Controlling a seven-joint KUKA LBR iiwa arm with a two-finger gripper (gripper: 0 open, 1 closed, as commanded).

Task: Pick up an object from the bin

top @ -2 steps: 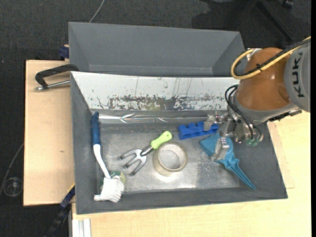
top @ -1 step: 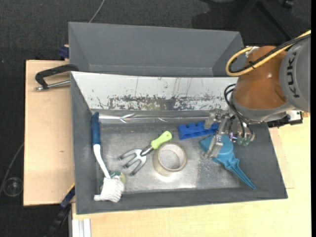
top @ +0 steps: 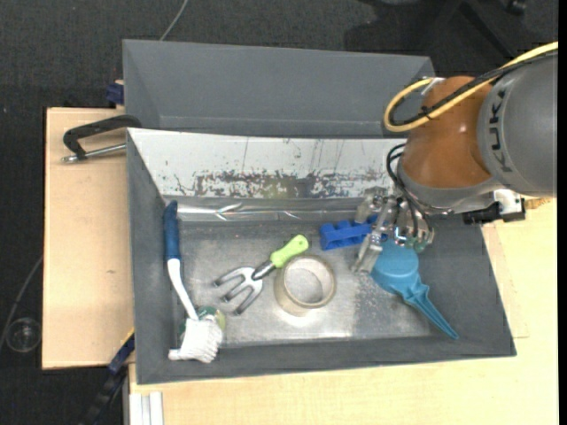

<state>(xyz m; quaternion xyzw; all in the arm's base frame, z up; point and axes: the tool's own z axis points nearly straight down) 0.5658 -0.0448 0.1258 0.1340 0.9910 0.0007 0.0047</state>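
The gripper (top: 390, 244) hangs at the 3 o'clock side of the bin (top: 149, 264), over the wide mouth of a blue funnel (top: 400, 274) whose spout points to 4 o'clock. The fingers look spread with nothing between them, though I can't swear to it. A blue block (top: 344, 234) lies near, at 10 o'clock. Best straddle the funnel's rim, drop straight and close clear of the block.

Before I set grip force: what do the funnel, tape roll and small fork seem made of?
Funnel: probably plastic, smooth even blue.
Tape roll: glossy translucent film, seemingly; core unclear.
Fork: dull grey tines look metal; lime handle probably plastic.
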